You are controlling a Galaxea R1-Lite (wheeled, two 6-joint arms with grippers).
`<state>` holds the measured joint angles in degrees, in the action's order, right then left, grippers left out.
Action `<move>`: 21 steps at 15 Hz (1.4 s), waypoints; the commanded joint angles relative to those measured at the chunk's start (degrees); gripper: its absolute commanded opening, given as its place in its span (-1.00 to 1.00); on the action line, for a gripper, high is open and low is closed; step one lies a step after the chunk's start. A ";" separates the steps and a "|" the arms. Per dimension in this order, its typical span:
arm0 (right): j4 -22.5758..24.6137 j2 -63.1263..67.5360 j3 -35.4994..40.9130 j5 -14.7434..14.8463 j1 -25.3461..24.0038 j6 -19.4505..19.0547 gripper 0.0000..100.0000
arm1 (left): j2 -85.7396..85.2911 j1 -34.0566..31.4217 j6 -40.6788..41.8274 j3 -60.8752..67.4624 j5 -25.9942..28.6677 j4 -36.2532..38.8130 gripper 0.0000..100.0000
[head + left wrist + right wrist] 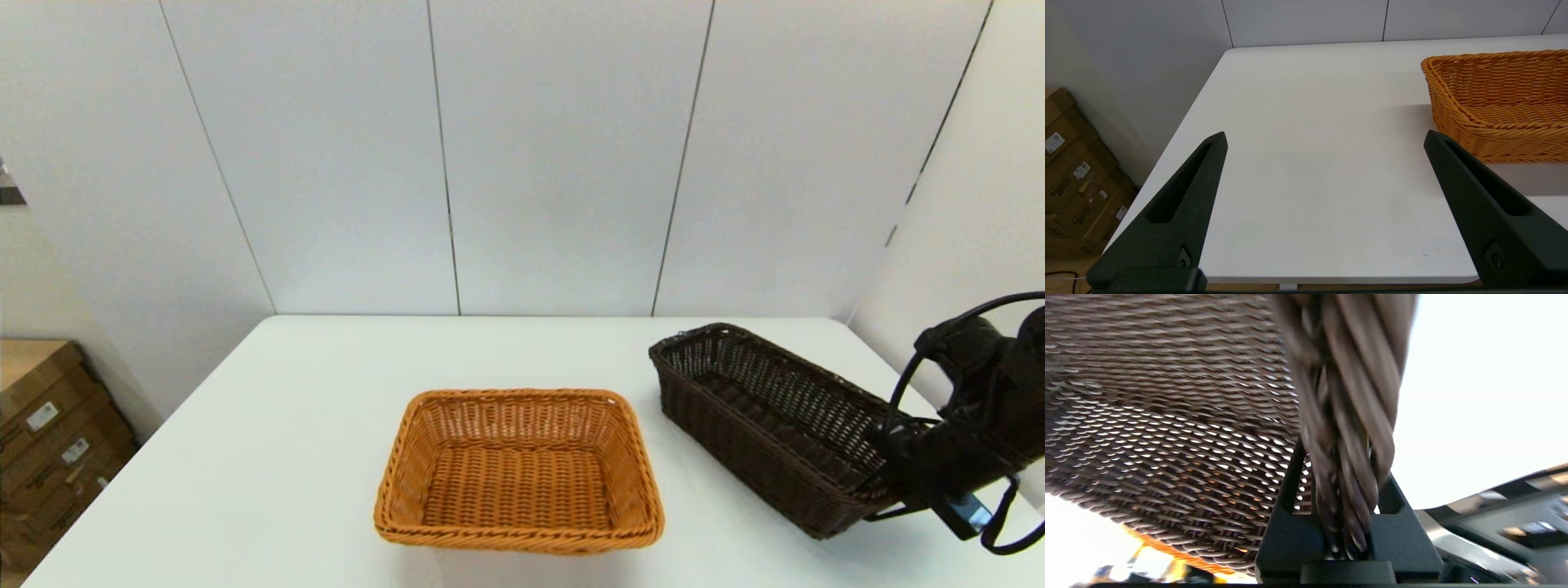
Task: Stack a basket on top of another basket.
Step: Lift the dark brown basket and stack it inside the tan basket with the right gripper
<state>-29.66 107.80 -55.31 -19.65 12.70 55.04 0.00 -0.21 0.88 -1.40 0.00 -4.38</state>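
The dark brown basket [759, 416] lies at the right of the table, long side running away from me, its near end looking slightly raised. My right gripper [898, 478] is at that near end, shut on the braided rim [1347, 416]; in the right wrist view the gripper [1341, 477] pinches the rim, with the open-weave wall [1167, 396] beside it. The orange basket [518, 539] stands empty at the table's front centre, apart from the dark one. My left gripper [1325, 136] hangs open over bare table, to the left of the orange basket [1494, 102], holding nothing.
The white table [286, 425] ends at a panelled wall behind. Cardboard boxes [49, 433] are stacked on the floor beyond the table's left edge, also seen as boxes [1073, 183] in the left wrist view. A side wall stands close on the right.
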 commanded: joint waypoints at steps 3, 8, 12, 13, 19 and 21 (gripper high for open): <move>1.10 -4.71 0.11 -11.02 5.58 -0.20 -1.00 | 0.00 -0.06 0.00 0.00 0.00 -0.02 1.00; 0.57 -10.77 0.55 -15.42 7.25 -3.01 -1.00 | 0.00 -0.06 0.00 0.00 0.00 -0.02 1.00; -2.42 -19.47 -0.24 -17.61 2.85 -7.58 -1.00 | 0.00 0.03 0.00 0.00 0.00 -0.02 1.00; -3.74 -20.88 -0.94 -17.44 0.66 -8.90 -1.00 | 0.00 -0.06 0.00 0.00 0.09 -0.02 1.00; -11.12 -20.61 -7.18 -10.93 -17.62 -15.49 -1.00 | 0.00 -0.06 0.00 0.00 0.00 -0.02 1.00; -11.82 -17.10 -10.35 -9.53 -20.52 -15.67 -1.00 | 0.00 0.03 0.00 0.00 0.00 -0.02 1.00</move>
<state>-40.40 87.02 -62.38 -30.87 -3.47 39.69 0.00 -0.22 0.90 -1.40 0.05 -4.38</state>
